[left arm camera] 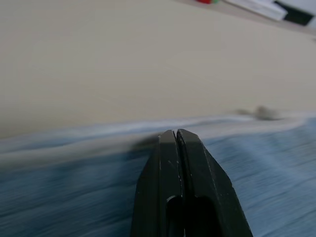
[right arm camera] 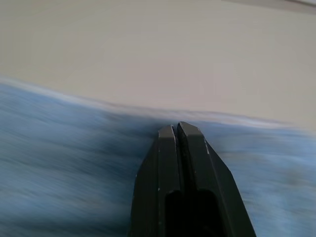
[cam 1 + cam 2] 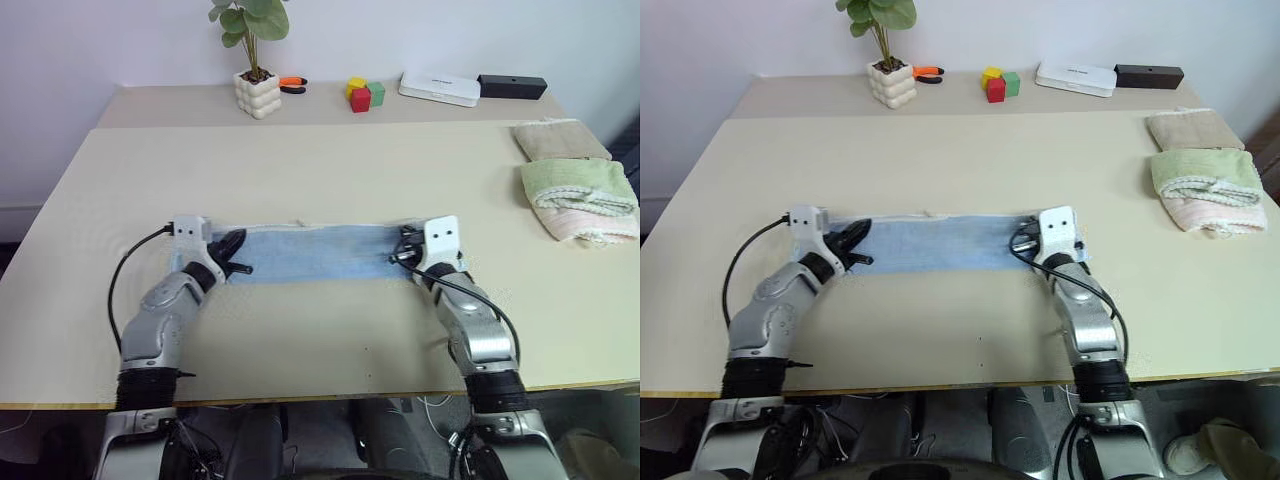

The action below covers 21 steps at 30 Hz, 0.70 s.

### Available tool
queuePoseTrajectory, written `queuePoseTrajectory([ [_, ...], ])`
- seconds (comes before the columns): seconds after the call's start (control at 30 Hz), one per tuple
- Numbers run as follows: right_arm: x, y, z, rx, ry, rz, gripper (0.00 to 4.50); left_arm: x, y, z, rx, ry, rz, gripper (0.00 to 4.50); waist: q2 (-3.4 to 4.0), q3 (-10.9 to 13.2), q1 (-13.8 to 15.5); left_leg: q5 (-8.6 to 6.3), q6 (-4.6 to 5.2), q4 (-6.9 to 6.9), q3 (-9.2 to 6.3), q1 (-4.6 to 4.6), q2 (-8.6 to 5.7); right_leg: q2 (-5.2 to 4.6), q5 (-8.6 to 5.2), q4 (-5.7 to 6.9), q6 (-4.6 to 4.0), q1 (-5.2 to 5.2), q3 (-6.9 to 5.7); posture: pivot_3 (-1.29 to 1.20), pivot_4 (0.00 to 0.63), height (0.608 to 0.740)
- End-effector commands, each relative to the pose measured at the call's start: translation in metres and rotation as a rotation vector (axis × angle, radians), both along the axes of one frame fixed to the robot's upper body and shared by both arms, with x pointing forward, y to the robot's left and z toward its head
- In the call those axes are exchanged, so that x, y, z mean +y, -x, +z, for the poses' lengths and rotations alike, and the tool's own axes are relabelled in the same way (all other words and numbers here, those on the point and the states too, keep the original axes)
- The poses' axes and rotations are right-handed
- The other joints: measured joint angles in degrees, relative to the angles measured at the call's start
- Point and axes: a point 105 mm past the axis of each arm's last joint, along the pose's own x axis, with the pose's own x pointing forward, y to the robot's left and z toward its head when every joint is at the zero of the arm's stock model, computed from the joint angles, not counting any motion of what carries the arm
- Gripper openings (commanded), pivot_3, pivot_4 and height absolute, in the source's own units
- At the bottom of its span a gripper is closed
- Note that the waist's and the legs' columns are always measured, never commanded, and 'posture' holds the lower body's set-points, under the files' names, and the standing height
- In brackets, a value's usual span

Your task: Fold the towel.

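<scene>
While the towel [image 3: 310,252] lies as a long strip across the table [image 3: 300,170], left gripper [image 3: 238,255] and right gripper [image 3: 398,256] sit pinched closed, empty, at its opposite ends.

light blue towel [image 3: 312,252]; flat, long strip across the table's near half

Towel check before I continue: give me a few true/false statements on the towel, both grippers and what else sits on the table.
1. The towel lies in a long flat strip between the two grippers. True.
2. The left gripper is wide open. False: its fingers are shut.
3. The right gripper is shut at the towel's other end. True.
4. The folded beige towel lies on top of the blue one. False: it sits apart, near the table's far right edge.
</scene>
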Motion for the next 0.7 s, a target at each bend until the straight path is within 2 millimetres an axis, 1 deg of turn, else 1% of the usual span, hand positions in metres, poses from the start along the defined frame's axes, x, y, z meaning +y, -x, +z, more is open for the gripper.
queuePoseTrajectory([
  [0.03, -0.025, 0.005, -0.002, 0.005, 0.001, -0.069, 0.07, 0.018, -0.002, 0.014, -0.038, 0.017, 0.02, 0.0, -0.01, -0.01, -0.07, 0.0, 0.0, 0.0, 0.0, 0.02, 0.0, 0.0, 0.0, 0.0, 0.0, 0.03, 0.0, 0.0, 0.15, 0.74],
  [0.07, -0.026, 0.006, 0.0, 0.002, -0.006, -0.068, 0.07, 0.02, -0.002, 0.014, -0.043, -0.014, 0.015, 0.0, -0.01, -0.01, -0.18, 0.0, 0.0, -0.01, 0.0, 0.04, 0.0, 0.01, 0.0, 0.0, 0.0, 0.03, 0.0, 0.0, 0.15, 0.74],
  [0.13, -0.022, 0.009, 0.011, -0.04, -0.053, -0.017, 0.07, 0.024, -0.002, 0.015, -0.061, -0.048, -0.003, 0.0, -0.01, -0.01, -0.24, 0.0, 0.0, -0.01, 0.0, 0.05, 0.0, 0.02, 0.0, 0.0, 0.0, 0.03, 0.0, 0.0, 0.15, 0.74],
  [0.2, -0.02, 0.012, 0.023, -0.071, -0.124, 0.012, 0.58, 0.02, 0.003, 0.024, -0.092, -0.028, -0.08, 0.53, -0.01, 0.0, -0.23, 0.0, 0.0, -0.02, 0.0, 0.04, 0.01, 0.02, 0.0, 0.0, 0.0, 0.03, 0.0, 0.0, 0.15, 0.74],
  [0.23, -0.021, 0.013, 0.032, -0.091, -0.177, 0.021, 0.89, 0.017, 0.005, 0.034, -0.124, -0.013, -0.119, 0.86, -0.01, 0.0, -0.24, 0.0, 0.0, -0.02, 0.0, 0.03, 0.01, 0.02, -0.01, 0.0, 0.0, 0.03, 0.0, 0.0, 0.15, 0.74],
  [0.27, -0.019, 0.016, 0.041, -0.116, -0.219, 0.044, 1.34, 0.016, 0.007, 0.043, -0.154, 0.003, -0.146, 1.34, 0.0, 0.0, -0.24, 0.0, 0.0, -0.01, 0.0, 0.03, 0.01, 0.01, 0.0, 0.0, 0.0, 0.03, 0.0, 0.0, 0.15, 0.74],
  [0.33, -0.018, 0.025, 0.061, -0.167, -0.328, 0.09, 2.29, 0.017, 0.009, 0.062, -0.211, -0.024, -0.196, 2.26, 0.0, 0.01, -0.18, 0.0, 0.0, -0.02, -0.01, 0.03, 0.01, 0.01, 0.0, 0.0, 0.0, 0.03, 0.0, 0.0, 0.15, 0.74],
  [0.4, -0.022, 0.036, 0.067, -0.151, -0.407, 0.086, 3.31, 0.015, 0.013, 0.077, -0.239, -0.031, -0.257, 3.29, 0.0, 0.02, -0.16, 0.0, 0.0, -0.02, -0.07, 0.0, 0.02, 0.02, -0.01, 0.0, -0.01, 0.03, -0.05, 0.0, 0.15, 0.74],
  [0.47, -0.024, 0.049, 0.065, -0.097, -0.478, 0.085, 4.35, 0.013, 0.019, 0.085, -0.235, -0.022, -0.327, 4.31, -0.01, 0.01, -0.12, -0.01, 0.01, -0.03, -0.08, 0.0, 0.02, 0.02, -0.01, -0.02, -0.01, 0.04, -0.05, 0.0, 0.15, 0.74],
  [0.5, -0.024, 0.058, 0.065, -0.071, -0.518, 0.081, 4.44, 0.011, 0.022, 0.086, -0.228, -0.042, -0.364, 4.41, -0.01, 0.0, -0.17, -0.01, 0.01, -0.03, -0.09, -0.01, 0.02, 0.01, -0.02, -0.04, -0.01, 0.05, -0.06, 0.0, 0.15, 0.74],
  [0.53, -0.024, 0.066, 0.064, -0.05, -0.546, 0.08, 4.44, 0.009, 0.025, 0.086, -0.218, -0.052, -0.395, 4.41, 0.01, 0.01, -0.2, -0.01, 0.01, -0.03, -0.09, 0.0, 0.02, 0.01, -0.02, -0.06, -0.01, 0.06, -0.06, 0.0, 0.15, 0.74],
  [0.6, -0.029, 0.079, 0.063, -0.031, -0.601, 0.031, 4.44, 0.008, 0.029, 0.087, -0.203, -0.065, -0.433, 4.41, 0.02, 0.01, -0.23, -0.01, 0.02, -0.08, -0.08, 0.0, 0.03, 0.01, -0.03, -0.06, -0.02, 0.06, -0.06, 0.0, 0.15, 0.74],
  [0.7, -0.036, 0.099, 0.045, 0.069, -0.681, -0.064, 4.44, 0.003, 0.041, 0.091, -0.178, -0.102, -0.546, 4.41, 0.01, 0.01, -0.34, -0.01, 0.02, -0.07, -0.08, 0.01, 0.03, 0.02, -0.03, -0.05, -0.03, 0.05, -0.05, 0.0, 0.15, 0.74],
])
